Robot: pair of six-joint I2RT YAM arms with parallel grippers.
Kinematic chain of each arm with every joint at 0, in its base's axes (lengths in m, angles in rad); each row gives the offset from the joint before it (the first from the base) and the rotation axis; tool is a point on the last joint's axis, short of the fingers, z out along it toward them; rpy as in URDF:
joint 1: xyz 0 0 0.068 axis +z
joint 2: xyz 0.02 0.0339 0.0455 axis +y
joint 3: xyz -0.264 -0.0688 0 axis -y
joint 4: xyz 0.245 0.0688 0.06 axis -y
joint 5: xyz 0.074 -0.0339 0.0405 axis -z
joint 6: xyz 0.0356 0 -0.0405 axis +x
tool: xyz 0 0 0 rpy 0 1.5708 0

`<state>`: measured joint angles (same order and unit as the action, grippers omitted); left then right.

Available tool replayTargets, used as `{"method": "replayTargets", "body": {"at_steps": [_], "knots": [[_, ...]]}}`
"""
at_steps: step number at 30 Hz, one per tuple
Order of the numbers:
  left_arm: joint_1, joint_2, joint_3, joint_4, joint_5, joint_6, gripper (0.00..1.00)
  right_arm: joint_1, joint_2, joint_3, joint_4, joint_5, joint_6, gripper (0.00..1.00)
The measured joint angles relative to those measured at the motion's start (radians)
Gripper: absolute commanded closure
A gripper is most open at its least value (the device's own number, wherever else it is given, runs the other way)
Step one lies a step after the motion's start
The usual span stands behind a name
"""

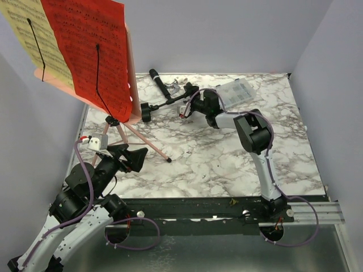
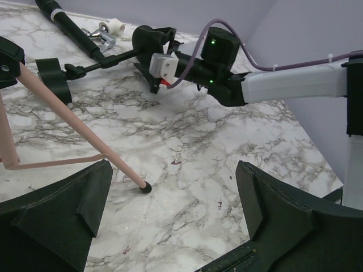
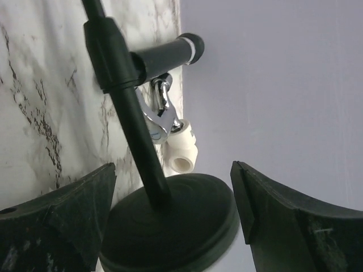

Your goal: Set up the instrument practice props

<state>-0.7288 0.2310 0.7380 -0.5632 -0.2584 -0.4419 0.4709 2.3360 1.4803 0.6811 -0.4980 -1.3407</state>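
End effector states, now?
Left end effector: open, empty.
Right end effector: jaws wide astride the microphone stand base; grip cannot be told.

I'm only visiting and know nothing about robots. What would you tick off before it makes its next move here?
1. Music stand standing upright: ok.
2. Yellow page and red page resting on it: ok.
3. Microphone stand upright: not ok, it is tipped over, with its rod lying along the table.
4. Right gripper open, with a finger on either side of the stand's round base: ok.
5. Right fingers actually touching that base: cannot tell.
6. Left gripper open and empty: ok.
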Motion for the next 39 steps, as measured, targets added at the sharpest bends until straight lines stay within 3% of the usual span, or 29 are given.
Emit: {"method": "replayTargets", "body": {"at_steps": [5, 9, 12, 16, 17, 19, 26, 30, 39], "knots": [[0.0, 0.0, 0.0, 0.0, 0.0, 0.001, 0.01, 0.034, 0.149, 0.143, -0.043, 0.091, -0.185, 0.23], [0.0, 0.0, 0.0, 0.0, 0.0, 0.002, 0.01, 0.06, 0.22, 0.251, -0.056, 0.154, -0.275, 0.49], [0.0, 0.0, 0.0, 0.0, -0.001, 0.002, 0.01, 0.074, 0.268, 0.305, -0.051, 0.201, -0.308, 0.6], [0.0, 0.0, 0.0, 0.0, -0.001, 0.002, 0.01, 0.084, 0.294, 0.314, -0.015, 0.249, -0.28, 0.79], [0.0, 0.0, 0.0, 0.0, -0.001, 0.002, 0.01, 0.086, 0.291, 0.314, -0.006, 0.255, -0.259, 0.89], [0.0, 0.003, 0.0, 0.0, -0.001, 0.002, 0.01, 0.087, 0.282, 0.302, 0.026, 0.275, -0.241, 0.97], [0.0, 0.017, -0.001, 0.0, -0.001, 0.002, 0.01, 0.083, 0.11, 0.065, 0.117, 0.33, 0.07, 1.0], [0.0, 0.023, -0.001, 0.0, -0.001, 0.002, 0.01, 0.092, -0.05, -0.198, 0.241, 0.383, 0.309, 1.0], [0.0, 0.068, -0.002, 0.0, 0.0, 0.002, 0.01, 0.115, -0.371, -0.821, 0.616, 0.517, 1.005, 1.0]]}}
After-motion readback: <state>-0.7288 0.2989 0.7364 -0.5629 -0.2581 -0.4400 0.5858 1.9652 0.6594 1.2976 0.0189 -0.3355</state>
